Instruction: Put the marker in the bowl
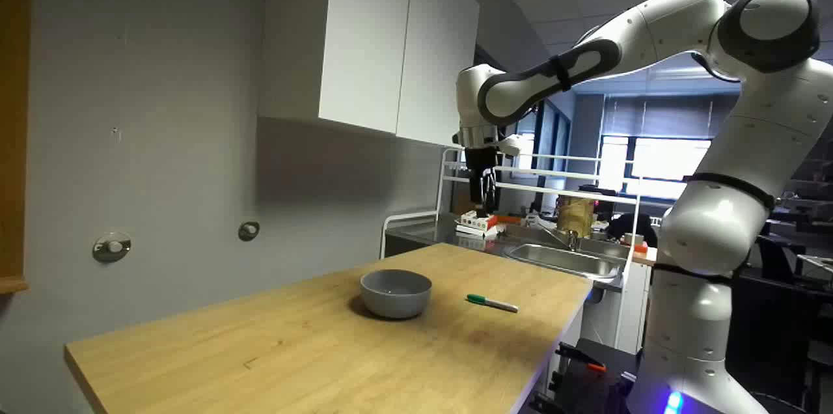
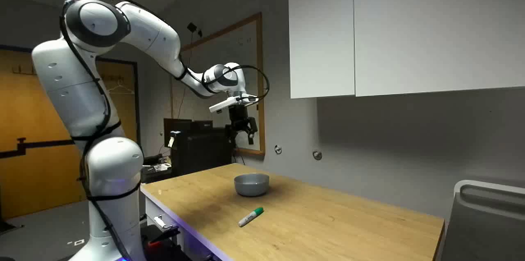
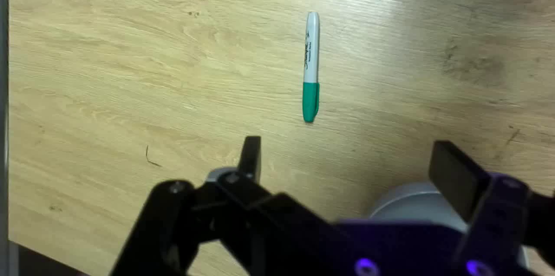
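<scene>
Green-and-white, one marker (image 3: 311,67); grey, one bowl (image 3: 417,207), partly covered in wrist view by one hand (image 3: 350,163), spread wide

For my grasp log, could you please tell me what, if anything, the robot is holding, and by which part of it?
Nothing is held: the fingers stand apart with nothing gripped between them, and the marker lies on the tabletop.

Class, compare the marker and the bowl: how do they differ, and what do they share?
Shape: the marker is long and thin; the bowl is round and open-topped. Colour: the marker is white and green; the bowl is grey. Pose: the marker lies on its side; the bowl stands upright. Both rest on the table.
</scene>
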